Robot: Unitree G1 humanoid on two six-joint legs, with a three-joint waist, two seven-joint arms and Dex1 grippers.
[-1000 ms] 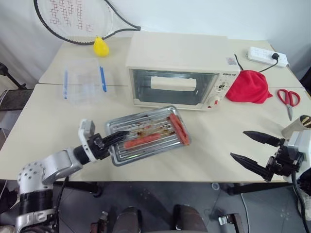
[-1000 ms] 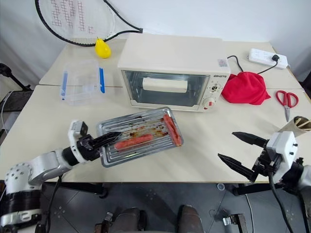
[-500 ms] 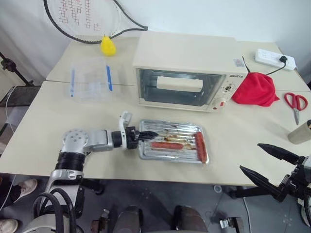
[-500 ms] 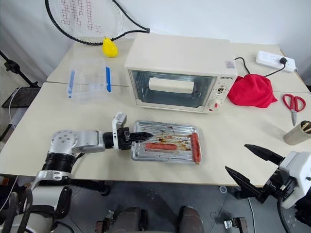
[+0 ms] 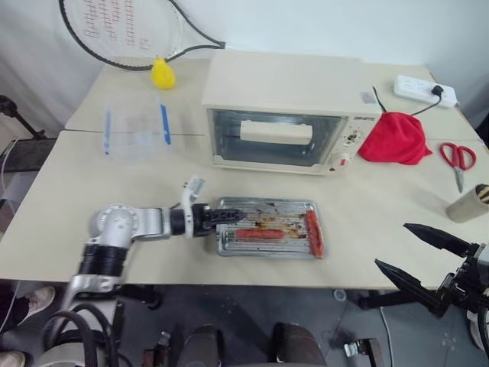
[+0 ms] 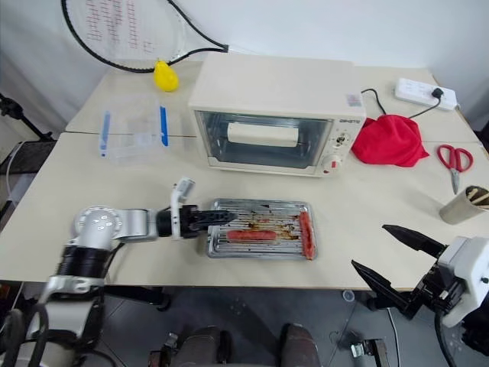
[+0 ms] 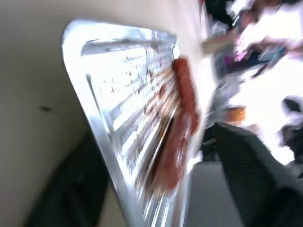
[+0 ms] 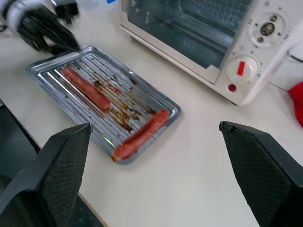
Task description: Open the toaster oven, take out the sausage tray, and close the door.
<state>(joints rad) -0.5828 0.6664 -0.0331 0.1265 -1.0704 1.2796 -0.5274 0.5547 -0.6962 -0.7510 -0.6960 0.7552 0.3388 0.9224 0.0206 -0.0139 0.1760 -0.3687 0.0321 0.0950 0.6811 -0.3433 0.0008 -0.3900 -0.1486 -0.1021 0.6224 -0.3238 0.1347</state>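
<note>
The cream toaster oven [image 5: 283, 80] stands at the back of the table, its glass door [image 5: 267, 149] shut and the bar handle [image 5: 276, 131] across it. In front of it the silver sausage tray [image 5: 286, 215] lies flat on the table, holding two red sausages [image 5: 260, 233]. My left gripper [image 5: 238, 217] reaches over the tray's left rim. It is open, with the rim between its spread fingers [image 7: 71, 189]. My right gripper [image 5: 391, 245] hangs open and empty off the table's front right edge.
A clear plastic box with blue clips [image 5: 136, 126] sits at the left. A yellow toy [image 5: 160, 73] and a racket [image 5: 114, 30] lie at the back. To the right are a red cloth [image 5: 393, 138], scissors [image 5: 457, 157], a power strip [image 5: 425, 90] and a paper cup [image 5: 467, 202].
The tray, held tilted above the table a second ago, now lies flat on it. My left gripper has rolled level and opened off the rim. The right gripper drew back slightly.
</note>
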